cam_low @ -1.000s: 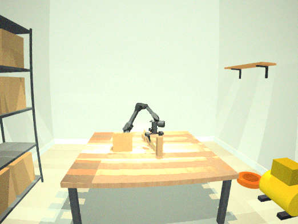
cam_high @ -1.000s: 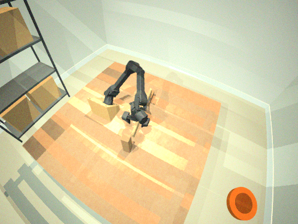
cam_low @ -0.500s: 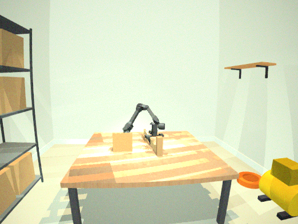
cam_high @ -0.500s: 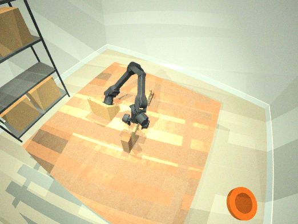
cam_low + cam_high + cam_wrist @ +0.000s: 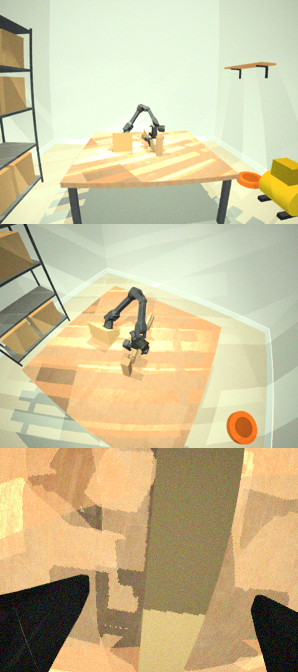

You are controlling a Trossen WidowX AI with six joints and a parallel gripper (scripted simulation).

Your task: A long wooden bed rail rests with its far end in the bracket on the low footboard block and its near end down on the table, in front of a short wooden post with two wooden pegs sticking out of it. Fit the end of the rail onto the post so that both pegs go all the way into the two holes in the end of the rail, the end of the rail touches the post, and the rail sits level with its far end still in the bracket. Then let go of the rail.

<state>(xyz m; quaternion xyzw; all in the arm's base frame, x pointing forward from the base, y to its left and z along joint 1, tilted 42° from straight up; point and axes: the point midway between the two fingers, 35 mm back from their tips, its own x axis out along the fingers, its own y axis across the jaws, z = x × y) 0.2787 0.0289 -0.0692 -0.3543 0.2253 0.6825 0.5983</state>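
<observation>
Pincer apart, empty, straddling rail near post. Risk: off-centre clamp twists rail, holes miss pegs, far end leaves bracket.

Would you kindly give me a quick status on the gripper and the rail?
Gripper open wide, empty, straddling the rail from above. Rail not grasped, near end by the post, pegs not seated. Nothing seen blocking.
</observation>
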